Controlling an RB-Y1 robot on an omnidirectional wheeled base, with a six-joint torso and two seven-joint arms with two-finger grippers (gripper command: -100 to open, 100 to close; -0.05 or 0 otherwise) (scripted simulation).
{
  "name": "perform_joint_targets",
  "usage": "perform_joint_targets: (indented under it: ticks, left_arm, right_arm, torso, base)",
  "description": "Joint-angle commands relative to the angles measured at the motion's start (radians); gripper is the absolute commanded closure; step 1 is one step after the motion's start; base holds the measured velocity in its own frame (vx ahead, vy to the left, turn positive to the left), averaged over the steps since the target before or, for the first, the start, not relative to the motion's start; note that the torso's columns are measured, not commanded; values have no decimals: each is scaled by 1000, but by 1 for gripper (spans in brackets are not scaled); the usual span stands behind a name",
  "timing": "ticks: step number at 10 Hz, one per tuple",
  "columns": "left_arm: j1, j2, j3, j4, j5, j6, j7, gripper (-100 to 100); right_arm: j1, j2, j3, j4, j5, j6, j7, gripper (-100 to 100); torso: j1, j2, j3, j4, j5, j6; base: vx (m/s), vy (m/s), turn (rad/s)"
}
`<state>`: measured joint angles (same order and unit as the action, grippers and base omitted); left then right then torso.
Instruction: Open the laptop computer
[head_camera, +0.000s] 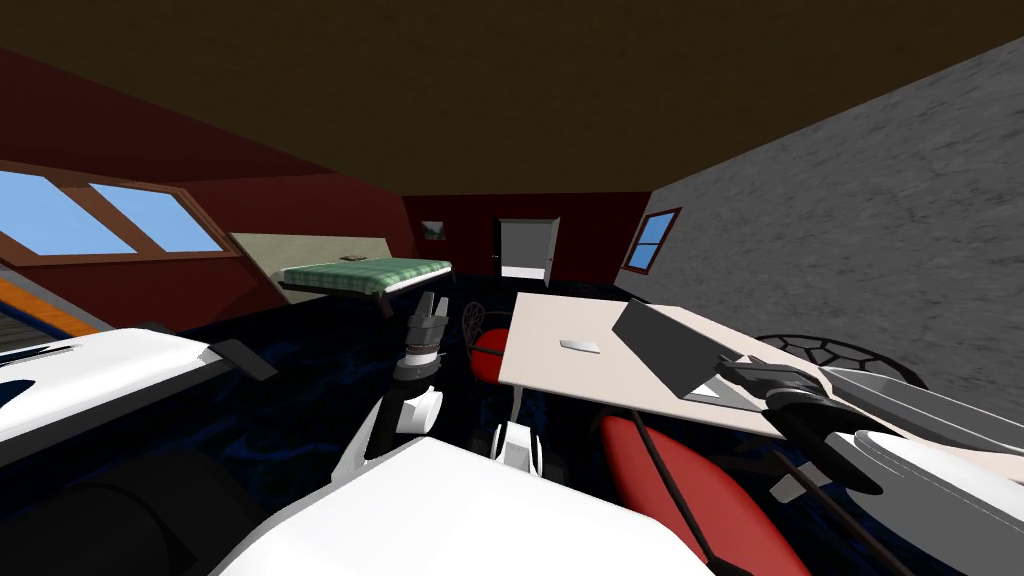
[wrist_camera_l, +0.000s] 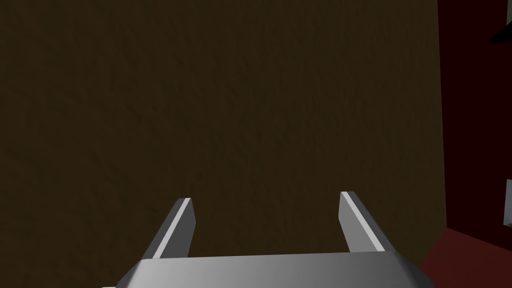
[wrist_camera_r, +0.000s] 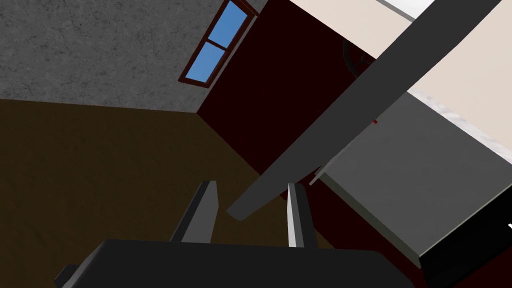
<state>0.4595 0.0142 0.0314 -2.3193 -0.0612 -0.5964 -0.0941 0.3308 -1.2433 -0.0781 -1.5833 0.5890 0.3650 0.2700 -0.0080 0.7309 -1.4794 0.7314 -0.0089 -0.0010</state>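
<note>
A dark grey laptop (head_camera: 670, 345) sits on the pale table (head_camera: 560, 370) to my right, its lid tilted partly up. In the right wrist view the lid (wrist_camera_r: 350, 100) runs as a dark slab above the grey base (wrist_camera_r: 415, 175). One lid corner lies between the fingers of my right gripper (wrist_camera_r: 252, 207), which stand narrowed around it. In the head view that right gripper (head_camera: 738, 370) is at the laptop's near corner. My left gripper (head_camera: 432, 305) is raised in front of me, away from the table, and its fingers (wrist_camera_l: 182, 225) are spread wide with nothing between them.
A small flat grey item (head_camera: 580, 345) lies on the table left of the laptop. Two red chairs (head_camera: 690, 490) (head_camera: 490, 355) stand at the table's near and left sides. A bed with a green cover (head_camera: 365, 275) and a doorway (head_camera: 527, 250) lie farther back.
</note>
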Motion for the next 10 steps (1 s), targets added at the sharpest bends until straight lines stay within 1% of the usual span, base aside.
perform_joint_targets:
  ticks: [1,2,3,4,5,7,8,9,10]
  left_arm:
    - [0,0,0,0,0,0,0,0]
    - [0,0,0,0,0,0,0,0]
    - [0,0,0,0,0,0,0,0]
    - [0,0,0,0,0,0,0,0]
    - [0,0,0,0,0,0,0,0]
    - [0,0,0,0,0,0,0,0]
    - [0,0,0,0,0,0,0,0]
    - [0,0,0,0,0,0,0,0]
    - [0,0,0,0,0,0,0,0]
  right_arm:
    - [8,-21,9,19,-59,-27,-16,100]
    - [10,-43,9,36,-96,-49,-31,100]
    - [10,-43,9,36,-106,-49,-31,100]
    - [13,-66,9,53,-145,-72,-45,100]
    - [13,-66,9,53,-152,-72,-45,100]
    - [17,-111,9,87,-224,-117,-75,100]
    - [17,-111,9,87,-246,-117,-75,100]
    - [15,-112,4,83,-231,-111,-73,100]
    - [21,-125,11,87,-264,-124,-96,100]
  torso:
    - [-1,0,0,0,0,0]
    - [-1,0,0,0,0,1]
    - [-2,0,0,1,0,1]
    - [-1,0,0,1,0,0]
    - [-1,0,0,1,1,0]
    - [1,1,0,1,2,0]
    - [1,1,0,2,3,0]
    - [2,2,1,2,3,-1]
    - [5,2,1,3,4,-1]
  base:
    - [-1,-17,10]
    - [-2,-20,7]
    - [-4,-20,3]
    - [0,-24,13]
    - [-2,-25,3]
    - [-6,-29,13]
    - [-4,-28,6]
    - [-2,-15,-11]
    - [-9,-45,11]
